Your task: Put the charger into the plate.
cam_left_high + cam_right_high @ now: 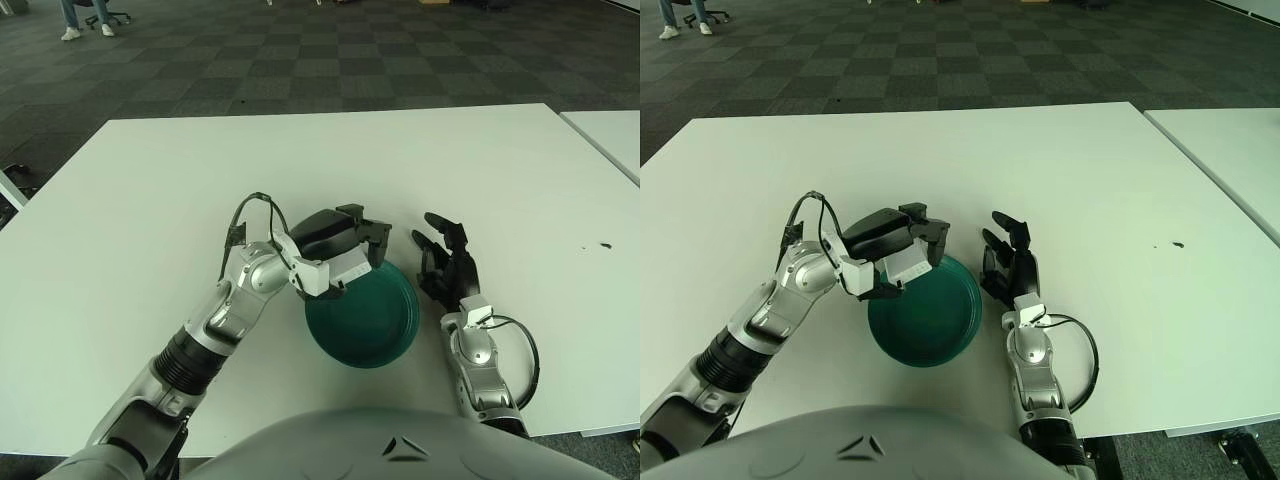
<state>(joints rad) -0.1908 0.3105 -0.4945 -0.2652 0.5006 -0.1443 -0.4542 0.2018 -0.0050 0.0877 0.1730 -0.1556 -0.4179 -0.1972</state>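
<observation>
A dark green plate [375, 325] sits on the white table near the front edge. My left hand [345, 250] hangs over the plate's upper left part, its black fingers curled around a white block-shaped charger [346, 271]. The charger is held just above the plate's rim, partly hidden by the fingers. My right hand [448, 265] shows just right of the plate with its fingers spread and nothing in them.
The white table [150, 200] stretches wide to the left and back. A second table's corner [610, 135] shows at the far right. A small dark speck [603, 244] lies on the table at the right. Beyond the table is checkered carpet.
</observation>
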